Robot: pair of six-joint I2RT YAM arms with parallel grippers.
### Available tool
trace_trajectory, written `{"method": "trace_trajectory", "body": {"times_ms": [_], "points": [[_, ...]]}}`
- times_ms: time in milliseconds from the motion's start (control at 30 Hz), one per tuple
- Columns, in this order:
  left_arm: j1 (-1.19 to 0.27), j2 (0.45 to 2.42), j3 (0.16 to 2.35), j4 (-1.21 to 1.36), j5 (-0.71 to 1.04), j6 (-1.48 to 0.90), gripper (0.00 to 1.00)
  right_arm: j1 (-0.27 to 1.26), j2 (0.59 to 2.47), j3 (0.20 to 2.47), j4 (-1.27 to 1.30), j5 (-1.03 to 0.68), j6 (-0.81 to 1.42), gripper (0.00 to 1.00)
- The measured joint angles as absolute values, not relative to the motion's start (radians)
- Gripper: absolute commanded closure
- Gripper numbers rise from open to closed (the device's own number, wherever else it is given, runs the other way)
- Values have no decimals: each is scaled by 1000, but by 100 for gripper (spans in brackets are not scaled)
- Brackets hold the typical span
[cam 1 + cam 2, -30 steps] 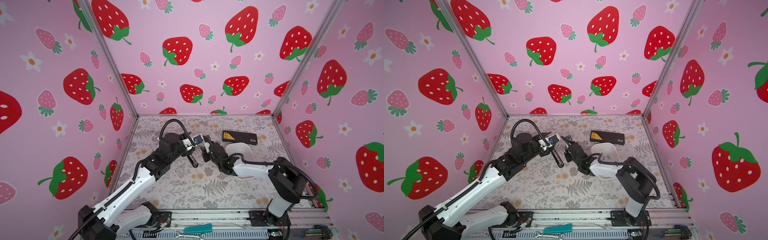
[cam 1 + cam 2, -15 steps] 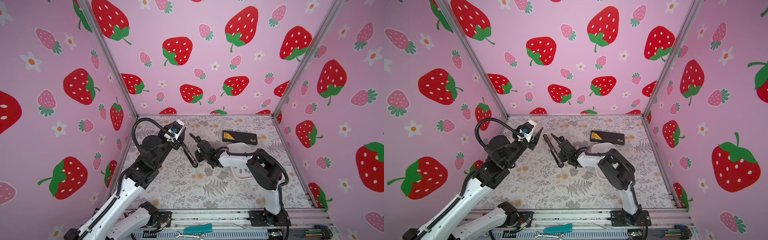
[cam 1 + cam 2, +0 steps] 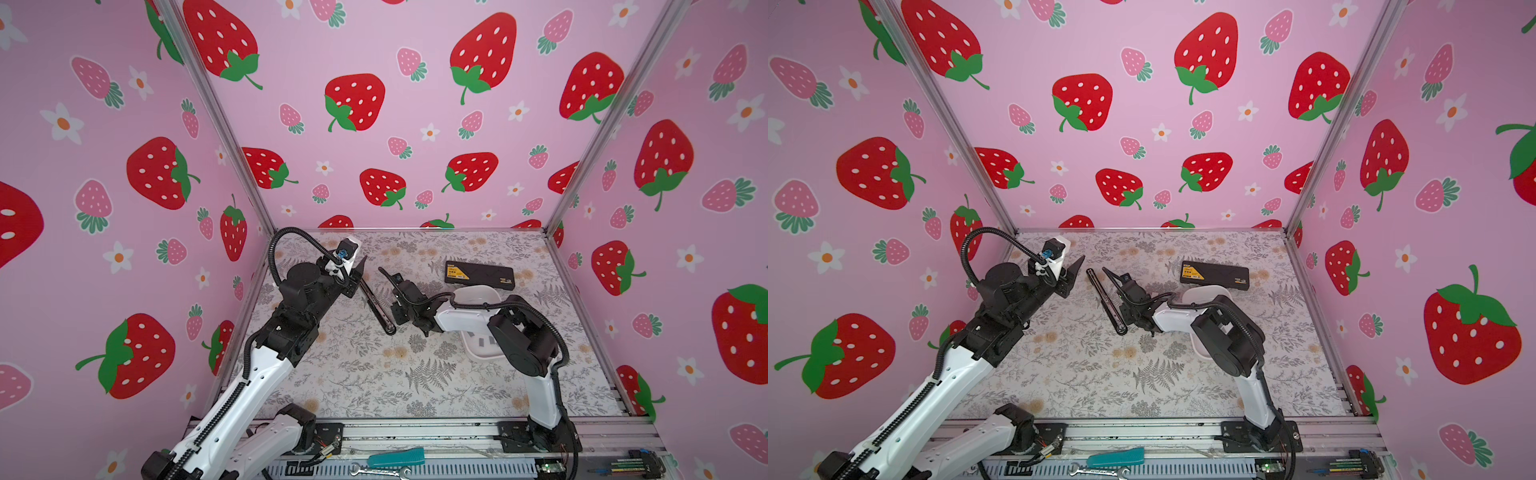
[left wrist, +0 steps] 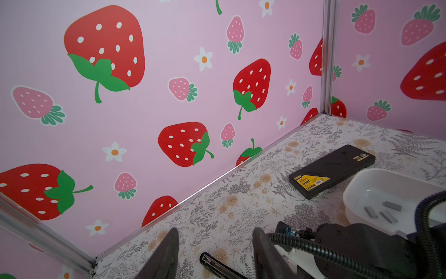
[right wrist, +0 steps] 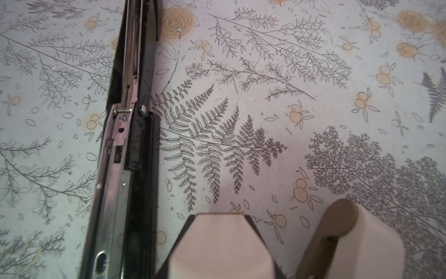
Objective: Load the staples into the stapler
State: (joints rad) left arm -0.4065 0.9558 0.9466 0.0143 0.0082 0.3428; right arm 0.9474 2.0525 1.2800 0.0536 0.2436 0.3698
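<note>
While the stapler [image 3: 376, 305] is lying opened out flat on the floral counter [image 3: 374, 374], with its metal staple channel facing up in the right wrist view, both arms are bending in toward it from the front rail. The left arm is rising from the front left corner, elbow bent and wrist lifted, so the left end effector [image 4: 215, 241] is hanging above the counter near the stapler's far end, its two dark fingers [image 4: 169, 253] standing apart with nothing between them. The right arm is standing upright at its base, then folding at the elbow and stretching low over a white tray [image 3: 478, 291] toward the middle. The right end effector [image 5: 284, 224] is sitting just beside the stapler's long edge, its pale pads [image 5: 222, 241] parted and holding nothing. The staples [image 4: 383, 212], small grey strips, are lying loose in the tray. A black box [image 3: 480, 274] with a yellow label is lying behind the tray.
</note>
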Motion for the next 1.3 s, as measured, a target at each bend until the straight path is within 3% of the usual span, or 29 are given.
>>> {"method": "trace_trajectory", "body": {"times_ms": [233, 733, 1300], "points": [[-406, 957, 947, -2, 10, 356, 49, 942, 2056, 1288, 36, 253, 377, 63], [-406, 968, 949, -14, 27, 368, 49, 942, 2060, 1270, 46, 234, 396, 57], [-405, 974, 949, -21, 35, 371, 50, 942, 1948, 1148, 91, 223, 403, 58]]}}
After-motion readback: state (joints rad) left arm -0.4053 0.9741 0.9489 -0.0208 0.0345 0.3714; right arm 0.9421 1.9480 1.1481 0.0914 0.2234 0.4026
